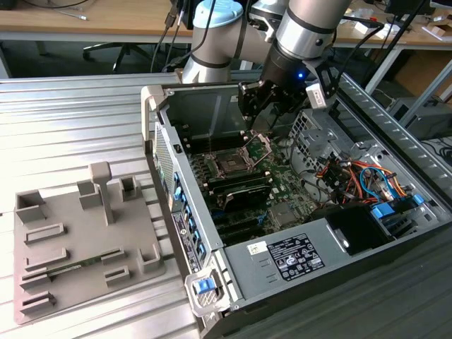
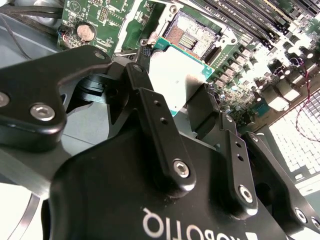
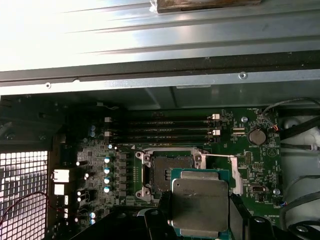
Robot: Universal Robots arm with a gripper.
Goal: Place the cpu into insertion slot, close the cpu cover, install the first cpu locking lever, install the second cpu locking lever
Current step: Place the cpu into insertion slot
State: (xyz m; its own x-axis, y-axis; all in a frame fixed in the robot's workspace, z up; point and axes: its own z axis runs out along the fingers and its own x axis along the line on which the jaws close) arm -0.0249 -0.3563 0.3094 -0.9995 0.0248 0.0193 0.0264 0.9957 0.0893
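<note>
Ribbed metal table (image 1: 85, 120), as I see it from my station: the open computer case (image 1: 185, 233) stands on it directly beneath the fingers (image 2: 152, 112); a grey fixture plate (image 1: 74, 236) lies well apart from them, beside the case.

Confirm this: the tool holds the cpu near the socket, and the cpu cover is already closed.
Not right: the cpu cover stands raised, as the exterior view shows, and the socket lies bare in the first wrist view. The tool does hold the cpu near it.
</note>
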